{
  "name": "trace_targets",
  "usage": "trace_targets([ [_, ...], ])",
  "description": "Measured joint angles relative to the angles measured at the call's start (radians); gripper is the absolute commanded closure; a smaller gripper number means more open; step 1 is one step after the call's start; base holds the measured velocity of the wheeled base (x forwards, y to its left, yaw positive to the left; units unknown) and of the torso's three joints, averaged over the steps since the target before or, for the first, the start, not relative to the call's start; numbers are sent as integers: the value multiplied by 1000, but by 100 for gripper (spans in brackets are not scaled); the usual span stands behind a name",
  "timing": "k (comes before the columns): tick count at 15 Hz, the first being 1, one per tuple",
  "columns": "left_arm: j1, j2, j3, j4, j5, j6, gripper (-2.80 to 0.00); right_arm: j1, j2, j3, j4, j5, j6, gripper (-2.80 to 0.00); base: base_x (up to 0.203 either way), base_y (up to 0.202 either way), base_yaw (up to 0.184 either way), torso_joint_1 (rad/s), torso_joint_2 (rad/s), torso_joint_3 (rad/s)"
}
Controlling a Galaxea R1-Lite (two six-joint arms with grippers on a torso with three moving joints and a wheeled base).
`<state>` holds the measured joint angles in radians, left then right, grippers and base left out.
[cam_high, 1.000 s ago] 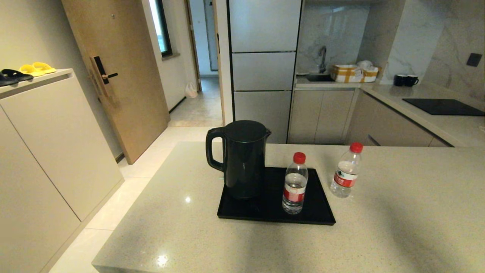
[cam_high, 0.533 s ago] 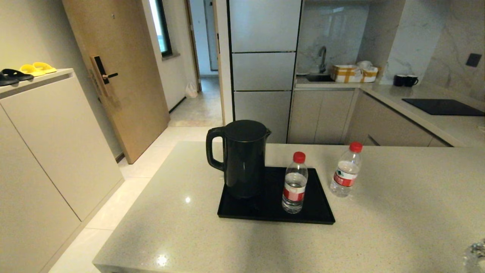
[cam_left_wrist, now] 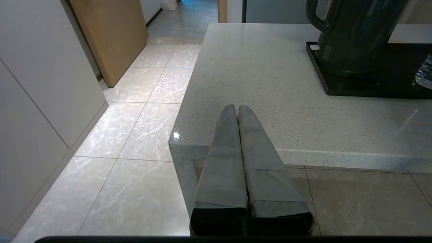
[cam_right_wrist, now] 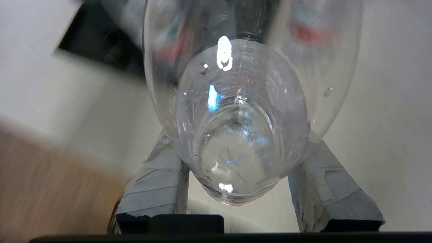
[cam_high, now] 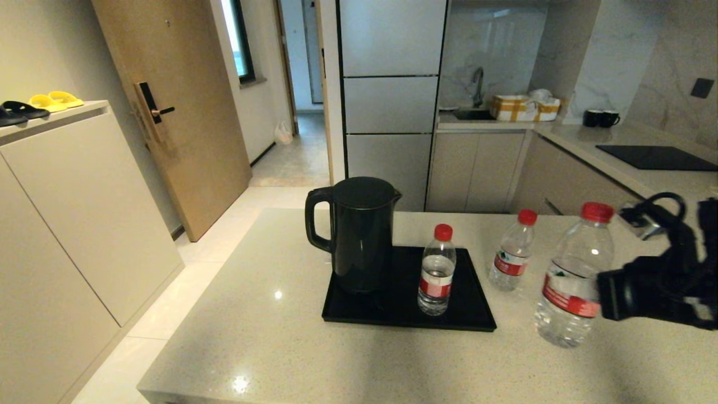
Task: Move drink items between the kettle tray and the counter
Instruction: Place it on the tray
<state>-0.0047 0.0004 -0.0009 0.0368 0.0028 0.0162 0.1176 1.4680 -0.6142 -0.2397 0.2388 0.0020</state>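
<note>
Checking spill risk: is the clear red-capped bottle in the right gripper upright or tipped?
Roughly upright: the clear red-capped bottle leans slightly, cap uppermost, in the right gripper.

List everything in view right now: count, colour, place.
bottles: 3, clear with red caps; one on the tray, one on the counter right of the tray, one held in the right gripper
kettle: 1, black, left part of the tray
tray: 1, black, on the counter
counter: 1, beige speckled, foreground
mugs: 2, black, far counter
cooktop: 1, black, far counter
slippers: yellow and black, on the cabinet at left
left gripper: jaws shut, by the counter's near edge
right gripper: black, jaws clamped on the bottle
</note>
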Motion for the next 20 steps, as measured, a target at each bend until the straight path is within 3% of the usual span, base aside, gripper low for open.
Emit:
trace_targets([
  [4,0,0,0,0,0,1,0,126,443,-140,-427,-83,54,0,0,0,0,0,0,0],
  [6,0,0,0,0,0,1,0,172,568,-259,-532,-119,67,0,0,0,0,0,0,0],
  [15,0,0,0,0,0,0,0,199,722,-412,-501,-142,75,0,0,0,0,0,0,0],
  [20,0,0,0,0,0,0,0,165,815,-570,-458,-231,73,0,0,0,0,0,0,0],
])
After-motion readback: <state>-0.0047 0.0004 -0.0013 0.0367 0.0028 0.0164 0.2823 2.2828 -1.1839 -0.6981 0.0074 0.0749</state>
